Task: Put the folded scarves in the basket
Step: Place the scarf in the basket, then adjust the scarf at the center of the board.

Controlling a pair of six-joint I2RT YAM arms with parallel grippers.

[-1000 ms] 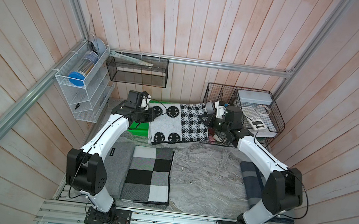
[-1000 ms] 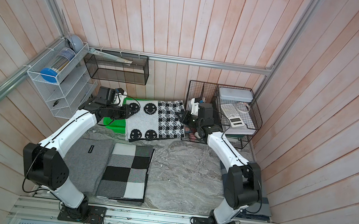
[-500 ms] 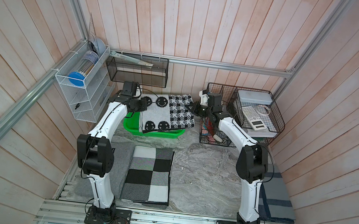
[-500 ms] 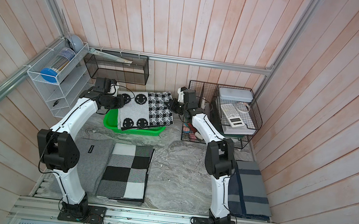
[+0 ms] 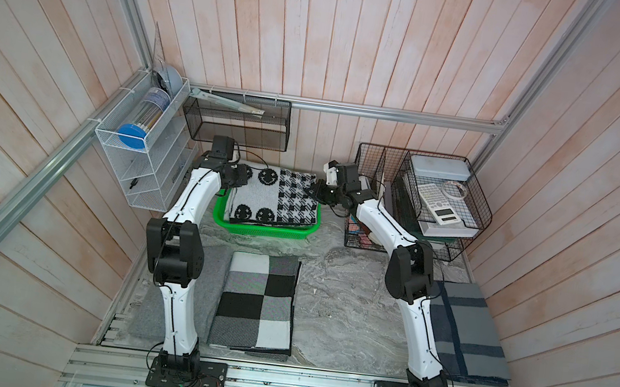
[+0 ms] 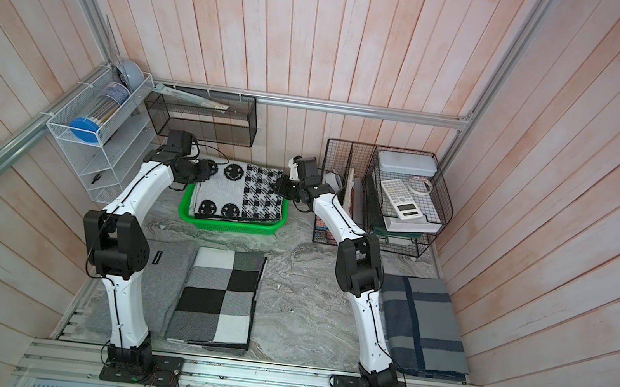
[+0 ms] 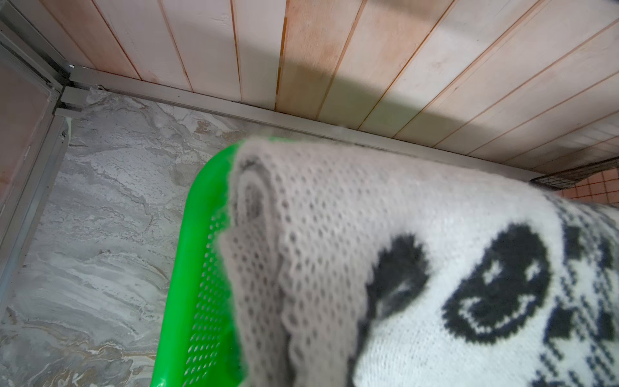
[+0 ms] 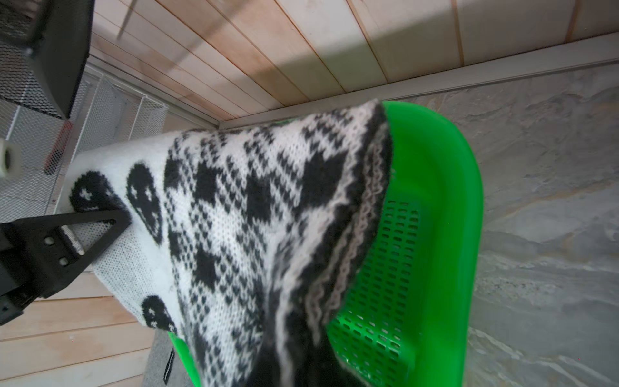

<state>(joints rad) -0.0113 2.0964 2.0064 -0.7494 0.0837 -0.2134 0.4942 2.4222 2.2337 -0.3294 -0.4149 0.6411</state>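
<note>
The folded scarf, white and black knit with smiley faces and a houndstooth half, is stretched over the bright green basket near the back wall. My left gripper is shut on its left far corner, and my right gripper is shut on its right far corner. The far edge is held up while the near edge hangs down inside the basket's front rim. In both wrist views the scarf covers my own jaws, and the perforated basket wall shows beside it.
A black wire organiser with a calculator stands right of the basket, close to my right arm. On the walls hang a white wire shelf and a black mesh shelf. Folded checked, grey and blue-grey cloths lie in front.
Both arms have carried the scarf to the left and toward the back wall, so it now sits squarely over the basket. Both grips stay shut.
</note>
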